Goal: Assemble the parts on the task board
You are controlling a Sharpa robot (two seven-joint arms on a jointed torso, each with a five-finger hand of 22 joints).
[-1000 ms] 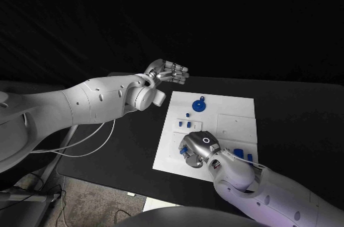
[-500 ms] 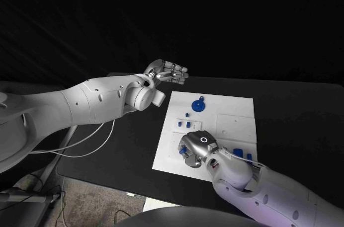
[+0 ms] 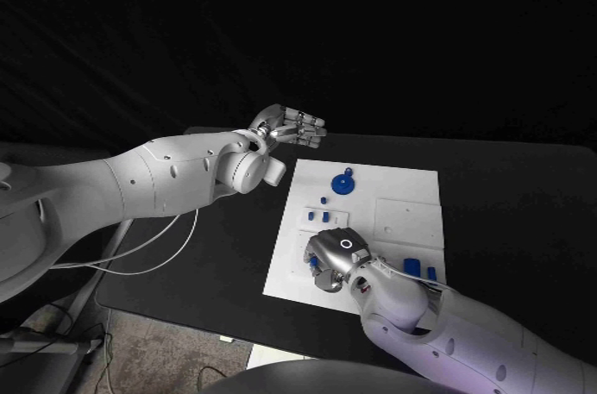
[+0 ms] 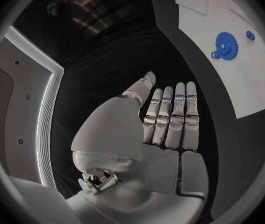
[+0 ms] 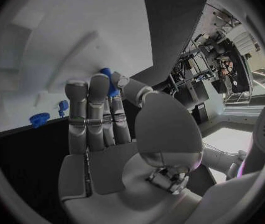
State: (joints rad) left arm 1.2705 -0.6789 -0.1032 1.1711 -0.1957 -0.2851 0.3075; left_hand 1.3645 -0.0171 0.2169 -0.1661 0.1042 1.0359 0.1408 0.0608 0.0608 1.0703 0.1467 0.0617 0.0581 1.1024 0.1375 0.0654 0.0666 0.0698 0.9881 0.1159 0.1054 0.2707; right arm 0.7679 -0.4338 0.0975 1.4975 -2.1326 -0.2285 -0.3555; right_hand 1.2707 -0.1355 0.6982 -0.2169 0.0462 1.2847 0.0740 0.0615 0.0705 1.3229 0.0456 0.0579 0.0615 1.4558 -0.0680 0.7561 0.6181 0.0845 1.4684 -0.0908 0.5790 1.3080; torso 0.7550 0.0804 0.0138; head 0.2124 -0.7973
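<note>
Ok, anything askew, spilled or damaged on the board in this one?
Nothing stands out. The task board lies flat on the table, the blue gear and small blue parts sit on it, and the right hand pinches one blue part. The left hand hovers off the board.

You have a black desk (image 3: 498, 187) in front of you, running from the near left to the far right. The white task board (image 3: 411, 196) lies flat on it near the middle, its long side running from near to far.
</note>
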